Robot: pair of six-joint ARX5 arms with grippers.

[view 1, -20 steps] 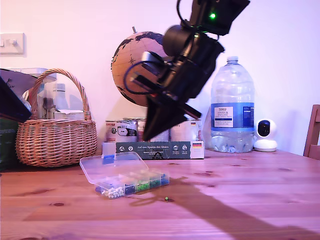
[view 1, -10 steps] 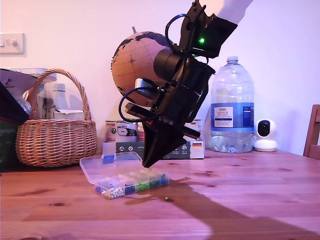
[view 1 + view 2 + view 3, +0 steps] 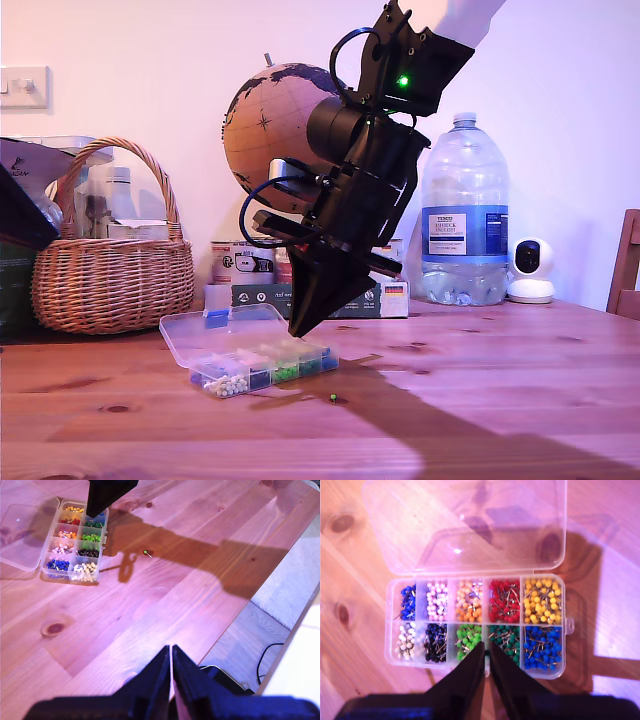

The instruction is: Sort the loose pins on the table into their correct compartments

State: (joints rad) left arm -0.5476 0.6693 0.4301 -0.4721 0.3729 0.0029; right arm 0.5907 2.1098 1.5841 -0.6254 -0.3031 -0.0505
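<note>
My second gripper [image 3: 297,330] hangs tip-down right above the clear box [image 3: 265,360]. In the second wrist view its tips [image 3: 485,655] sit over the divider between the light green cell [image 3: 468,641] and the dark green cell [image 3: 504,639]. The jaws are pinched to a thin slit. I cannot tell if a pin is caught between them, as it would be too small to see. The placement fits a drop into a green cell.

The open lid [image 3: 470,525] lies flat beyond the box, on the far side from the tips, so nothing covers the compartments.

One loose green pin [image 3: 332,398] lies on the table [image 3: 500,420], near the box and just off to the side below the second gripper. The first wrist view also shows it [image 3: 146,553], well ahead of my first gripper [image 3: 171,650]. That gripper's jaws are pressed together with nothing visible in them, and it is parked high, well away from the box. No other loose pins are visible.

A basket [image 3: 110,270], a globe [image 3: 265,120] and a water bottle [image 3: 465,220] stand well behind the gripper, clear of the work. The only risk is a pin landing in the wrong green cell.
</note>
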